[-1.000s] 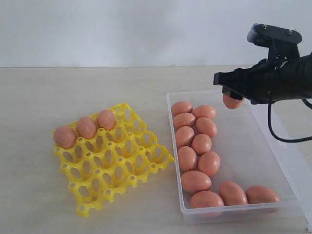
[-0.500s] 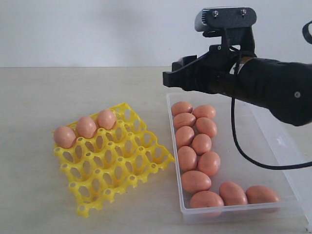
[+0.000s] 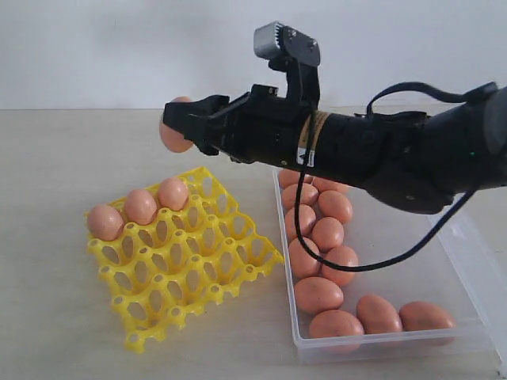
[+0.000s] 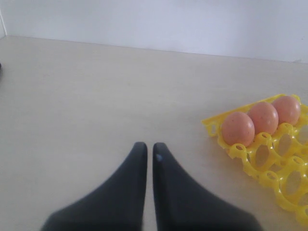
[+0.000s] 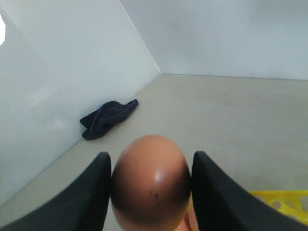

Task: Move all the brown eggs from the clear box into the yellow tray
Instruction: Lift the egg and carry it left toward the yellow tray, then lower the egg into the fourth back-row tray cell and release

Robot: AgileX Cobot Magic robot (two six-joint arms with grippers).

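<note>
Crumpled dark cloth (image 5: pixel 109 118) by wall (image 5: pixel 57 72)

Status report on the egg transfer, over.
Right claw shut on one smooth brown egg, aloft near the yellow plastic grid tray. Left claw shut, empty. Tray holds three eggs; more wait in clear plastic box. Open cells unblocked.

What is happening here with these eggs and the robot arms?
The robot is moving eggs from a box into a tray. The right gripper holds one brown egg in the air, over the table just beyond the far edge of the yellow tray. Three eggs already sit in the tray's far row. Many more eggs lie in the clear box. The left gripper is idle beside the tray, jaws closed on nothing.
</note>
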